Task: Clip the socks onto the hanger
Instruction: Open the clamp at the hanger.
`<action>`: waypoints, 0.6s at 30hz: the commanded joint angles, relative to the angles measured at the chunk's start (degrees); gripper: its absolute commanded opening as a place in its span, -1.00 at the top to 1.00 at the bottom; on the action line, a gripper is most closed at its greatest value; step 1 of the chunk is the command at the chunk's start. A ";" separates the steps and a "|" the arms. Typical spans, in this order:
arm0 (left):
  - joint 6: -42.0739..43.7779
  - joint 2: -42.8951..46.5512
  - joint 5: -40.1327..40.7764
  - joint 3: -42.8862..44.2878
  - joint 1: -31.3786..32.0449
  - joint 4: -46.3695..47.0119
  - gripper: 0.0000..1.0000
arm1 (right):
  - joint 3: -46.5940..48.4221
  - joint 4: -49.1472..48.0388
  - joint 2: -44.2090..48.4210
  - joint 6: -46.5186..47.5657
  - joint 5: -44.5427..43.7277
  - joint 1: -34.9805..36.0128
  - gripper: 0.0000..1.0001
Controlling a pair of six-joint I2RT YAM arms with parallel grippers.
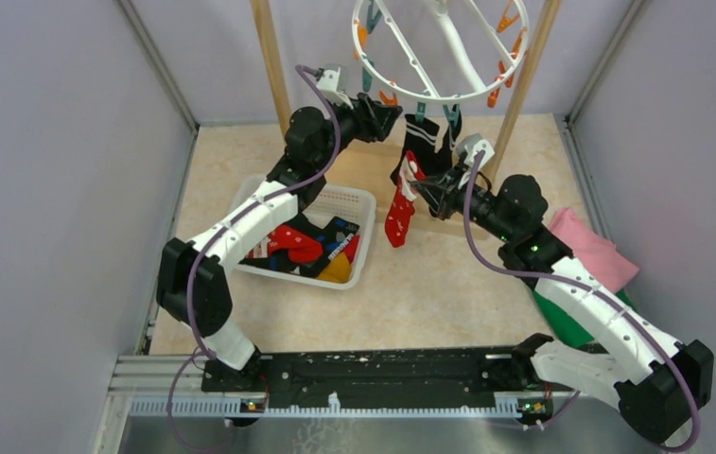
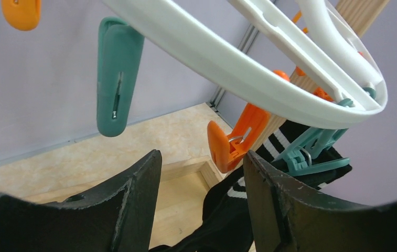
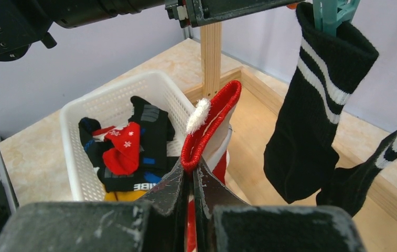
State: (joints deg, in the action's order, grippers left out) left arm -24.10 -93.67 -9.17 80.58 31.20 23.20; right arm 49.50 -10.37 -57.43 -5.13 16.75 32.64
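Right pincer [image 3: 192, 170] was clamped tight on the cuff of the red sock [image 3: 213, 123]; cuff stuck up past the tips, the rest hung below. Two black striped socks [image 3: 311, 105] were pegged on the hanger [image 1: 434, 97], just beyond and to the right of that pincer. Left pincer [image 2: 201, 157] was spread wide, holding nothing, right under the hanger rim, one orange peg [image 2: 235, 139] just past its gap. Both arms reached forward and up, the left one over the white basket [image 1: 344, 191] holding loose socks [image 1: 297, 244], count unclear.
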 commanded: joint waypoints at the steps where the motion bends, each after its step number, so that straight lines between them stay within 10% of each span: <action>1: -0.75 -0.22 -0.77 2.62 0.53 5.19 -0.29 | 0.11 -2.20 0.65 -0.38 -0.75 0.50 1.00; 18: -4.50 -0.82 -1.97 3.66 0.54 8.68 -0.21 | -0.10 -2.46 0.40 -0.24 -0.76 0.52 1.00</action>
State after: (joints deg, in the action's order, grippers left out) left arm -27.11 -94.15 -10.09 81.67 31.55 28.03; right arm 49.47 -10.70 -57.43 -5.15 16.53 32.64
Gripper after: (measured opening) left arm 0.607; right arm 0.011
